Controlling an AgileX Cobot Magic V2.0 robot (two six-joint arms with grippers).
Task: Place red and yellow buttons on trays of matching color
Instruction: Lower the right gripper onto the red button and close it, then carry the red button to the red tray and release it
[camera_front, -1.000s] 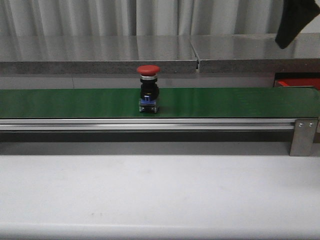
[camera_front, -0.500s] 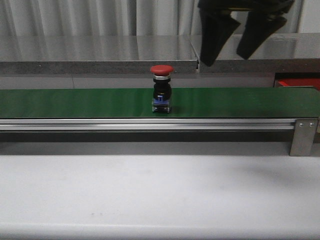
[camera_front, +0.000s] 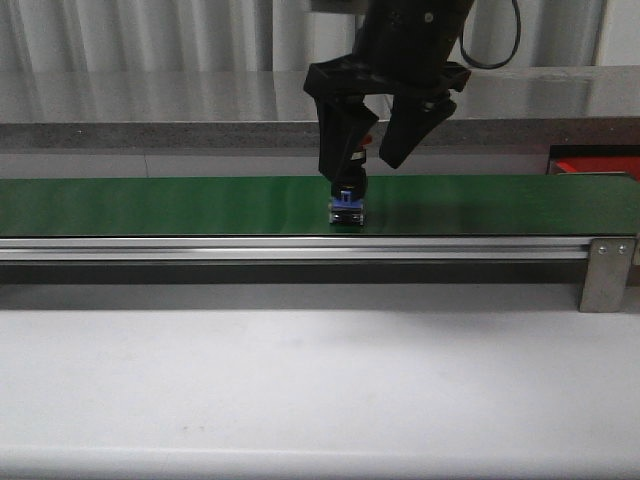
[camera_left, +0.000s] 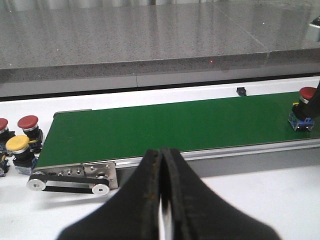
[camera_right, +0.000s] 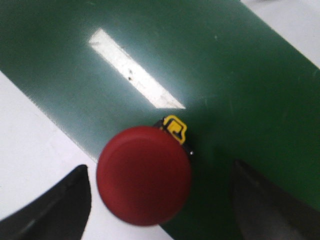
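A red button (camera_front: 348, 205) with a black body and blue base stands on the green conveyor belt (camera_front: 150, 205); its red cap is hidden behind a finger in the front view. My right gripper (camera_front: 362, 168) is open and low over it, a finger on each side, not touching. In the right wrist view the red cap (camera_right: 144, 175) sits between the open fingers (camera_right: 55, 205). My left gripper (camera_left: 162, 200) is shut and empty over the white table. The button also shows in the left wrist view (camera_left: 304, 107). A red tray (camera_front: 595, 163) shows at the right end of the belt. No yellow tray is in view.
Two more red buttons (camera_left: 28, 125) and a yellow button (camera_left: 18, 146) stand on the table past the belt's other end. A grey counter (camera_front: 200, 100) runs behind the belt. A metal rail (camera_front: 300, 248) and bracket (camera_front: 608, 275) edge the belt's front.
The red button has ridden the belt to the right. My right gripper has come down from the upper right and now straddles it, still open.
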